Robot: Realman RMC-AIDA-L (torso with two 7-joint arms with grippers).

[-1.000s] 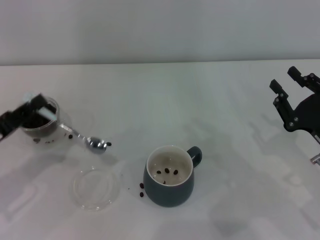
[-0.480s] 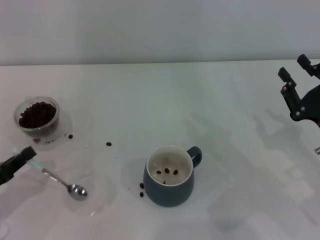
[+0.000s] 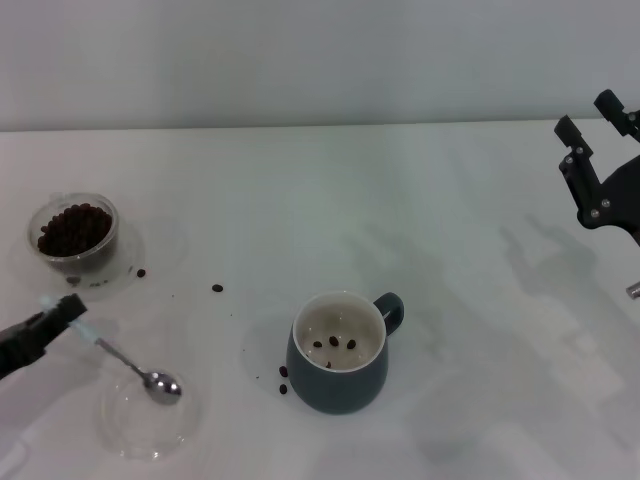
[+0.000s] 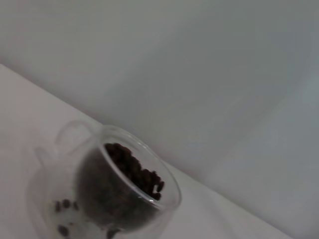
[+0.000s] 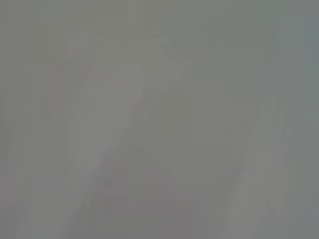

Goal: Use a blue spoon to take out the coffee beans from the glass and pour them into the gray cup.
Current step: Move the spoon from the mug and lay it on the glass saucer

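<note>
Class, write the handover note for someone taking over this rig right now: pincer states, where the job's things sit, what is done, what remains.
Left pincer: shut on the blue spoon, held by its handle, low at the robot's left; the bowl looks empty and hangs over the clear saucer.
Right pincer: open, raised at the far right, holding nothing.
The glass: far left, well filled with coffee beans.
The gray cup: centre front, upright, handle toward the right.
Done: a few beans lie in the cup.
Left: lay the spoon down; stray beans lie on the table, some beside the cup.
</note>
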